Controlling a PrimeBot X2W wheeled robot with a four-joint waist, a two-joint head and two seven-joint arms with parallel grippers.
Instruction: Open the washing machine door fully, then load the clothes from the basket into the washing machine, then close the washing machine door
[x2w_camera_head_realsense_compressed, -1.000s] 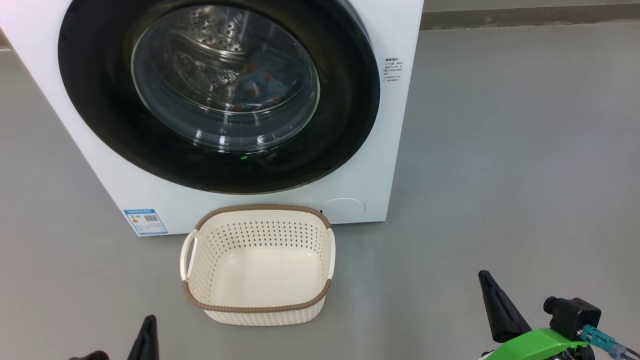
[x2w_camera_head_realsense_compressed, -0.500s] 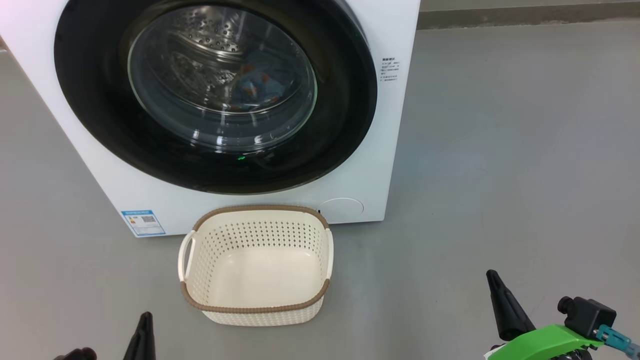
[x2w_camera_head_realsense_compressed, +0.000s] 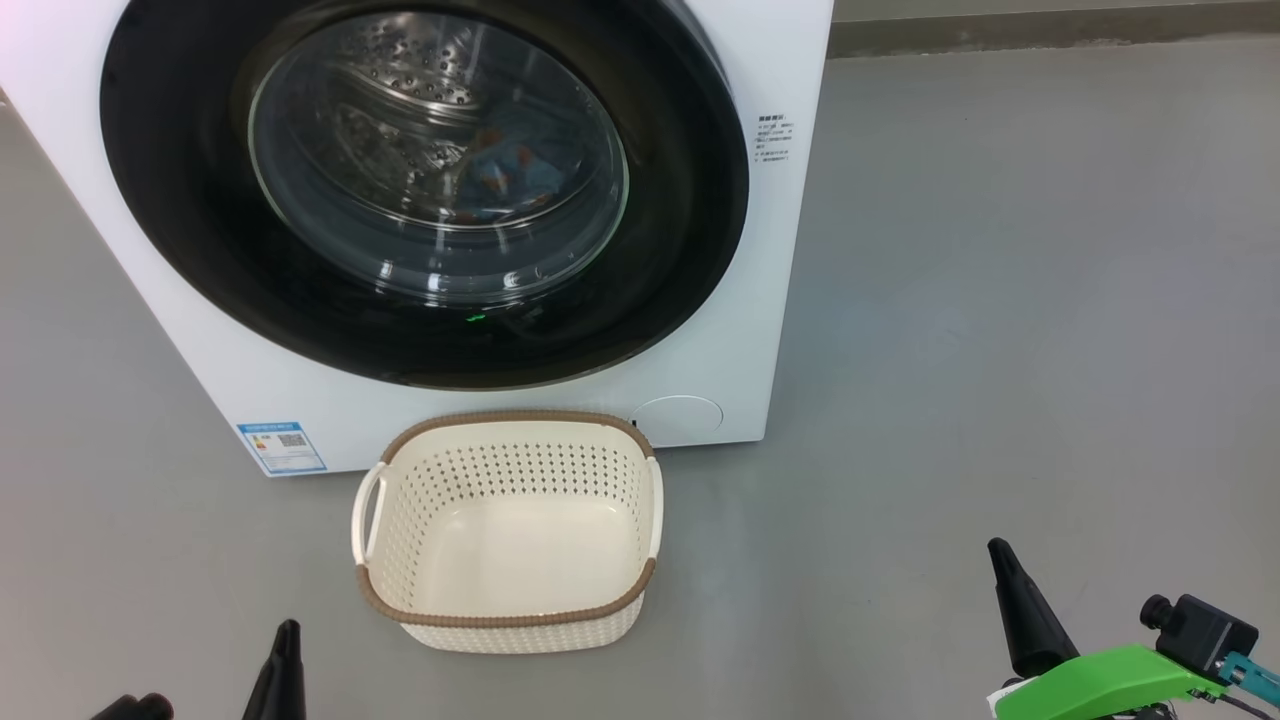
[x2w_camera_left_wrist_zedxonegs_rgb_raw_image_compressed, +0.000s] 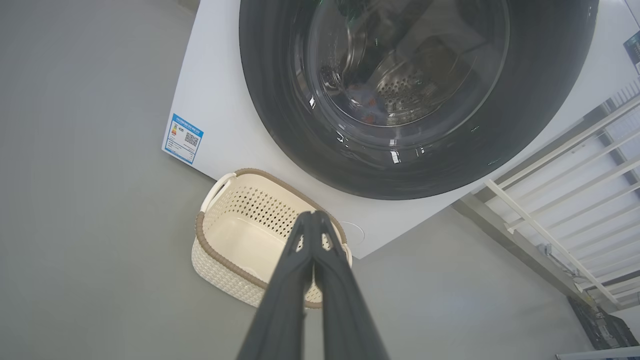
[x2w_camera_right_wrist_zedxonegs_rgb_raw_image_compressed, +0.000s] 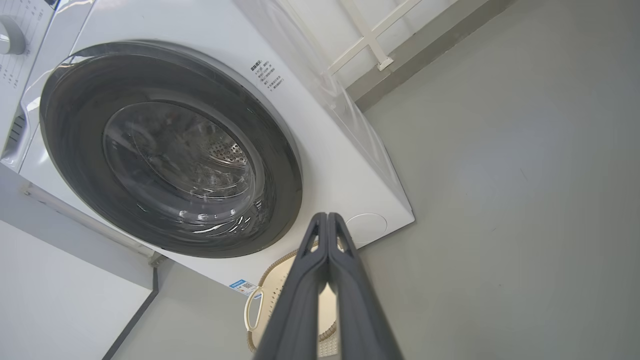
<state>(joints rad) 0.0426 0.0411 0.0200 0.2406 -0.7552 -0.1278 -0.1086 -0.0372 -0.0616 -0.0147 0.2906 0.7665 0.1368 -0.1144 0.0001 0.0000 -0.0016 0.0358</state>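
Observation:
The white washing machine (x2w_camera_head_realsense_compressed: 780, 300) stands ahead with its round black door (x2w_camera_head_realsense_compressed: 680, 220) shut against the front. Through the glass, blue clothes (x2w_camera_head_realsense_compressed: 505, 175) with orange marks lie in the steel drum; the same clothes (x2w_camera_left_wrist_zedxonegs_rgb_raw_image_compressed: 367, 100) show faintly in the left wrist view. On the floor before the machine sits the cream basket (x2w_camera_head_realsense_compressed: 505, 605) with its brown rim, nothing inside. My left gripper (x2w_camera_head_realsense_compressed: 287, 628) is shut at the bottom left, well short of the basket. At the bottom right my right gripper (x2w_camera_head_realsense_compressed: 998, 548) is shut too, far from the door.
Grey floor spreads right of the machine. A blue label (x2w_camera_head_realsense_compressed: 281, 447) marks the machine's lower left corner and a round cover (x2w_camera_head_realsense_compressed: 677, 415) its lower right. A white railing (x2w_camera_left_wrist_zedxonegs_rgb_raw_image_compressed: 565, 200) stands beyond the machine. The basket (x2w_camera_right_wrist_zedxonegs_rgb_raw_image_compressed: 280, 280) peeks from behind my right fingers.
The whole head view has shifted slightly, so the camera moved. My right gripper has drifted a little right and down in the picture; the door, basket and clothes stay as they were.

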